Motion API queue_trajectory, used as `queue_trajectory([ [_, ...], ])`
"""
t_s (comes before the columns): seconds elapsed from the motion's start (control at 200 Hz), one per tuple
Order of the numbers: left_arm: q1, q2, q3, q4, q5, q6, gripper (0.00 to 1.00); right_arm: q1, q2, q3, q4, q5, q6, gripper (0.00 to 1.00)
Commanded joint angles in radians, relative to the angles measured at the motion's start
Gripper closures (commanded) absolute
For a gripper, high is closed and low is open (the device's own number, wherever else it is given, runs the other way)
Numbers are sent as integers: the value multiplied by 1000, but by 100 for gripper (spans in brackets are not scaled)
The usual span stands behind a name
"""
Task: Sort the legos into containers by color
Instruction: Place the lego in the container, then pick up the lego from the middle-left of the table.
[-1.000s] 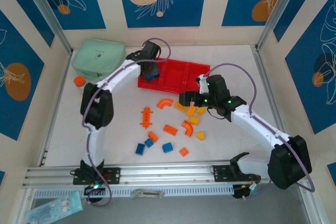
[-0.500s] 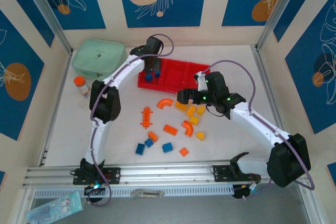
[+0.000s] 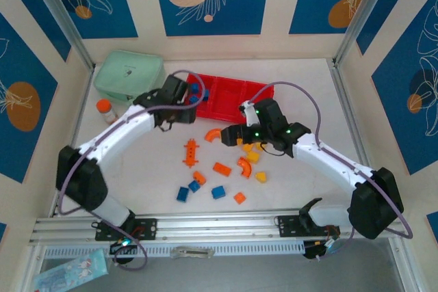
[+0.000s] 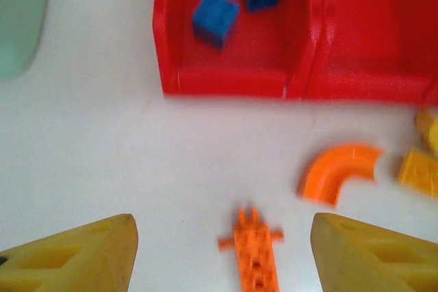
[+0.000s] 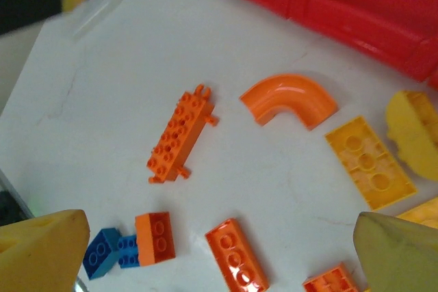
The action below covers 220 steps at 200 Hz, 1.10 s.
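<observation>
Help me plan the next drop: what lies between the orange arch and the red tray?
Nothing. The left wrist view shows only bare white table between the orange arch and the red tray, whose near wall faces it.

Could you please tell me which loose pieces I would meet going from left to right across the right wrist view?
blue brick → orange spiked bar → orange arch → yellow flat plate

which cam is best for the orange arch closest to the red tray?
Right wrist: the orange arch is large, sharp and whole, lying in front of the red tray with nothing covering it. Left wrist also shows the arch whole, but blurred. Top external shows the arch only small.
</observation>
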Motion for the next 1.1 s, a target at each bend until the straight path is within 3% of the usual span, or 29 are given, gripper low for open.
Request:
queue_trajectory([
  [0.0,-30,-132,-164,-45,10,-86,32,45,12,16,-26,-19,-30,1],
  [0.225,-157,-383,-431,-112,47,-258,32,163,26,-6,-36,0,-53,1],
  [0.445,-328,-484,-543,-167,52,-434,34,239,27,-76,7,-3,-1,1],
  [0.755,-485,-436,-635,-91,91,-540,32,297,12,-137,64,106,71,1],
  [1.095,-515,-324,-673,17,104,-543,33,291,-6,-159,98,145,79,1],
])
